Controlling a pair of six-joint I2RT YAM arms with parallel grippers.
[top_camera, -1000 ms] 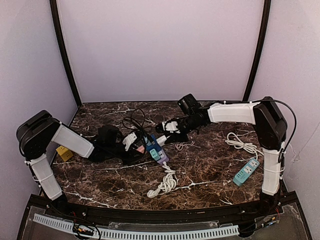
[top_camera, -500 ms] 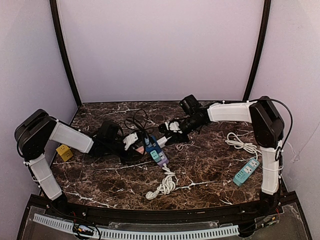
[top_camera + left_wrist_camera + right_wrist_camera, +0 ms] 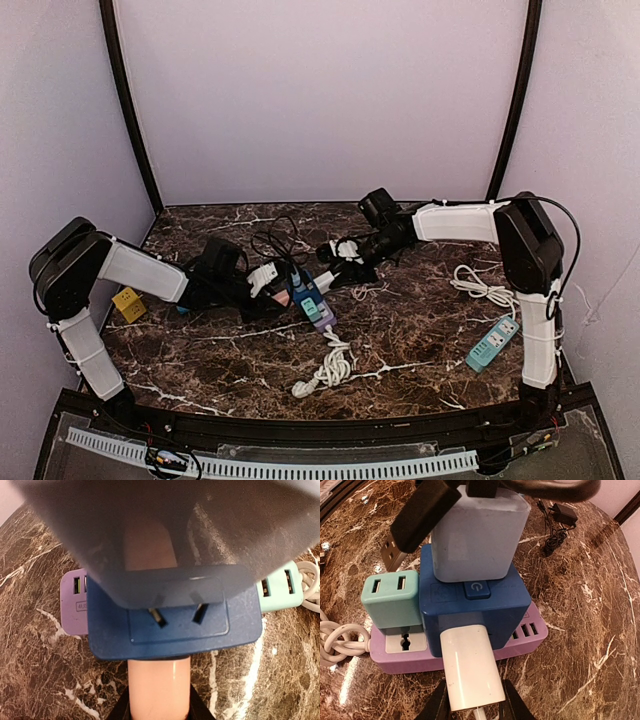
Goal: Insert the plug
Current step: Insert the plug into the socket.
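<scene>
Currently logged near the middle of the worktop [image 3: 420,330], a little toward its left edge: purple strip [image 3: 527,632] lying flat, with blue cube [image 3: 495,607] seated on top and teal adapter [image 3: 392,602] just beside the cube. Found pale blue charger [image 3: 475,535] standing on the cube's upper face, with black USB connector [image 3: 415,522] hanging against the charger's side. Noted right gripper [image 3: 472,702] clamped on white plug [image 3: 470,667], one finger on either flank, plug nose pressed up to the cube's near side face; unable to tell prong seating from any view. Noted left gripper [image 3: 159,705] closed on pink piece [image 3: 159,685], reaching in from the opposite side of the cube. Seen over the pink piece in the left wrist view: a cube face with two slanted slots. Unable to tell contact between pink piece and cube beyond that overlap. Recorded elsewhere: white cord [image 3: 330,368] coiled toward the near edge, trailing from the strip; teal strip [image 3: 493,343] near the right edge, well apart; yellow block [image 3: 128,304] by the left edge; black cable [image 3: 272,240] looped toward the far edge.
</scene>
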